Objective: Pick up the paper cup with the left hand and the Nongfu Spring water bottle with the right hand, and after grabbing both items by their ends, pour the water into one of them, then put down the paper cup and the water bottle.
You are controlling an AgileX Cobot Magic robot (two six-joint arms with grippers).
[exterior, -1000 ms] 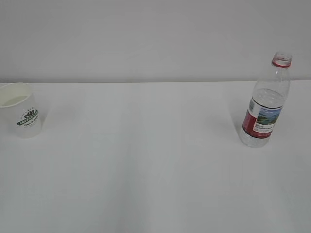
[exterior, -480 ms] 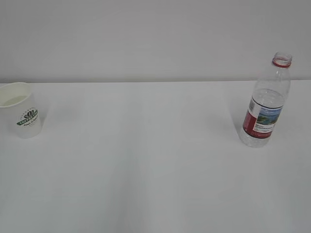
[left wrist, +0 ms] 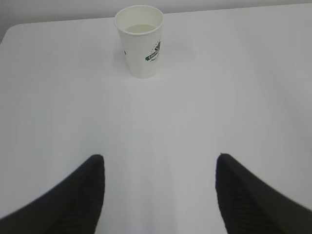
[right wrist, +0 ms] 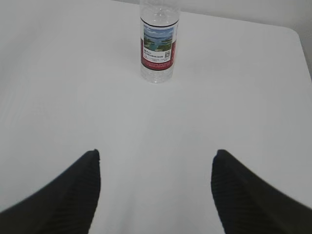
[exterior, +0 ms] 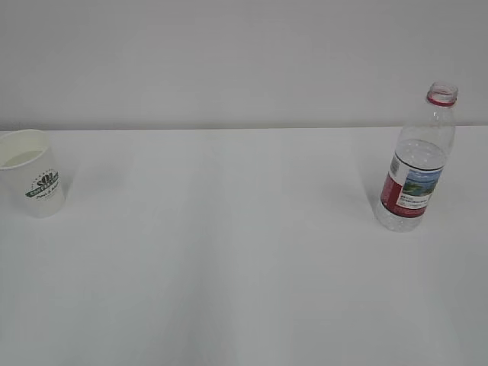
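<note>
Paper cup (exterior: 33, 174) far left, bottle (exterior: 416, 165) far right, both upright on bench (exterior: 229, 267). Left tool (left wrist: 158, 192) and right tool (right wrist: 156, 190) spread, holding nothing.

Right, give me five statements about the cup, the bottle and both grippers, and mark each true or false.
1. The paper cup stands upright on the table. True.
2. The Nongfu Spring water bottle lies on its side. False: it stands upright.
3. The bottle has no cap on. True.
4. The left gripper is shut on the cup. False: it is open, short of the cup, holding nothing.
5. The right gripper is open with the bottle ahead of it. True.
</note>
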